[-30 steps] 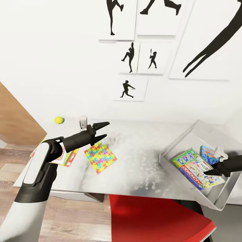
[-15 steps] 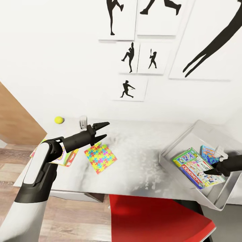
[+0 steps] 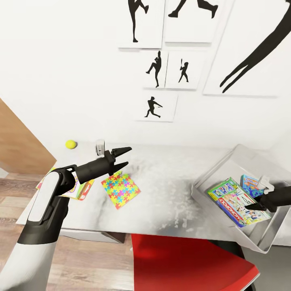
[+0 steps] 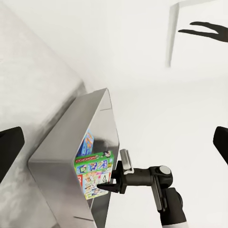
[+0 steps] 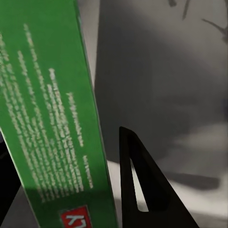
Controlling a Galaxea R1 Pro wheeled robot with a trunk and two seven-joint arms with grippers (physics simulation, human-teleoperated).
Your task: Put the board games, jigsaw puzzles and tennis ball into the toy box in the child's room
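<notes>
Over table, left end effector gapes, holding nothing.

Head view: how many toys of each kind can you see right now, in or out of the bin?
Board games: 3 (Monopoly box and blue box in the toy box; third box on the table)
Jigsaw puzzles: 1
Tennis balls: 1
Total: 5

Table: pale grey top, matt, mottled with darker speckling at centre. Toy box: light grey, smooth, faint sheen, looks like plastic or metal. Board games inside it: glossy printed card. Jigsaw puzzle: flat, bright printed sheet. Tennis ball: matt yellow-green. Floor, lower left: wood planks. Left gripper: matt black.
</notes>
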